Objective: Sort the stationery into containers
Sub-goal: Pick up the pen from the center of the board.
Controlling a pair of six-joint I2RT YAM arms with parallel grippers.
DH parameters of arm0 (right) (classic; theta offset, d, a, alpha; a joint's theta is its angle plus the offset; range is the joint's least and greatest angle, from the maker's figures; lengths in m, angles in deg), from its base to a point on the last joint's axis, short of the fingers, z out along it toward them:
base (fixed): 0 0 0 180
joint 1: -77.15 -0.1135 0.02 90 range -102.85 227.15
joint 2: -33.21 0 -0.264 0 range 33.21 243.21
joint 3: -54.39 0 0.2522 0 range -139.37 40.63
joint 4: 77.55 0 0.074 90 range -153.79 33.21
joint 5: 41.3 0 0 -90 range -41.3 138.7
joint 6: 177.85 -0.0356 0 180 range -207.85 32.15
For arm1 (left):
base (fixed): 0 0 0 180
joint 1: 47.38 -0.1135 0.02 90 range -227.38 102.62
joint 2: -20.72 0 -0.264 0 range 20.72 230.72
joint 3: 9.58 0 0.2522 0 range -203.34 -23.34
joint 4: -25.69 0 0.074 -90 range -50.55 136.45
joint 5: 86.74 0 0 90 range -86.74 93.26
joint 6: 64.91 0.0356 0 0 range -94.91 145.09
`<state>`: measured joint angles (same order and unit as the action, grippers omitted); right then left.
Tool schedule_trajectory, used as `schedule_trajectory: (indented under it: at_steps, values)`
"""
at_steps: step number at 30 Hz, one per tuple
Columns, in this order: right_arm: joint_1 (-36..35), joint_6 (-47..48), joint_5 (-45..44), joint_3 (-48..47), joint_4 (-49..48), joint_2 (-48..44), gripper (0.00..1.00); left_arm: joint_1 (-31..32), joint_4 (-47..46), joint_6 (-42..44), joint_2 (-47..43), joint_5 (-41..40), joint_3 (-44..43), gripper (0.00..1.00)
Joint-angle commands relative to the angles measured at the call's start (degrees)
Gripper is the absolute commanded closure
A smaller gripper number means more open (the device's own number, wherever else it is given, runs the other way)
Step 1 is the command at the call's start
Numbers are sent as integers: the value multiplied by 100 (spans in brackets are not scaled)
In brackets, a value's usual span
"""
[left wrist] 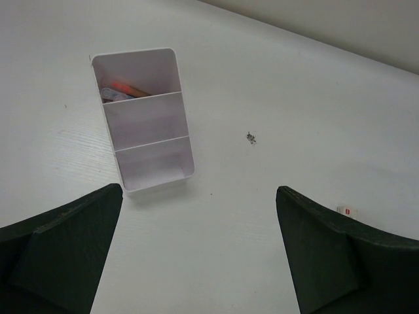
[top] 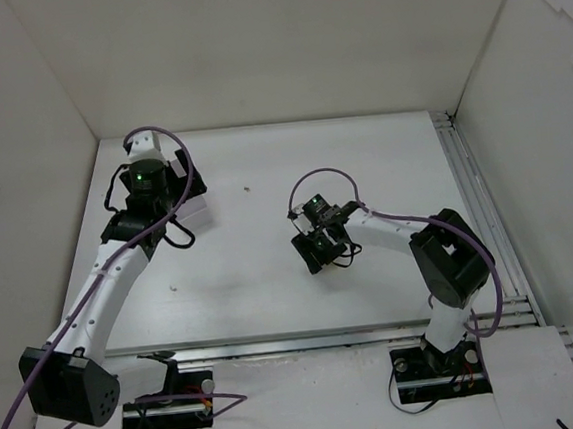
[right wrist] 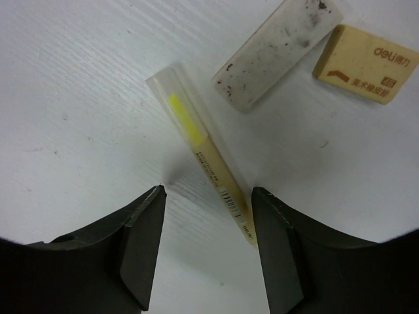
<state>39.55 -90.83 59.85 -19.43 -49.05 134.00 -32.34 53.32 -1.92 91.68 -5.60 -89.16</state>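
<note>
A white three-compartment organizer [left wrist: 147, 124] stands on the table ahead of my left gripper [left wrist: 200, 261], which is open, empty and well short of it. Its far compartment holds a reddish stick and a pale one; the other two look empty. My right gripper [right wrist: 208, 196] is open and low over the table. A yellow pen-like stick [right wrist: 203, 157] lies between its fingers, its near end beside the right finger [right wrist: 281, 248]. A smudged white eraser [right wrist: 278, 49] and a beige eraser [right wrist: 366, 62] lie just beyond. In the top view the right gripper [top: 317, 244] hides these items.
White walls enclose the table on three sides. A metal rail [top: 476, 198] runs along the right edge. A dark speck of debris [left wrist: 251, 137] lies right of the organizer. A tiny white piece with a red mark [left wrist: 347, 210] sits by the left gripper's right finger.
</note>
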Motion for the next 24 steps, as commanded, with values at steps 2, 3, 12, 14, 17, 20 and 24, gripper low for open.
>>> schedule_trajectory:
  at_steps: [2, 3, 12, 14, 17, 20, 24]
  values:
    - [-36, -203, -237, -261, 503, 19, 49, 33, -262, 186, -389, -177, 51, 0]
    - [-62, -237, -289, -261, 564, 37, 49, 33, -262, 178, -468, -212, 78, 0]
    - [-212, -405, -711, 46, 767, 2, 95, 86, -323, 213, -776, -186, 254, 0]
    - [-247, -379, -703, 20, 776, -7, 100, 86, -332, 213, -742, -46, 263, 0]
    - [-352, -238, -755, -50, 776, -138, 100, 86, -271, 196, -689, 217, 254, 0]
    - [-545, 138, -641, -138, 741, -489, 100, 86, -218, 187, -610, 762, 254, 0]
    - [-722, 746, -553, -270, 600, -999, 100, 191, -218, 73, -487, 1517, 289, 0]
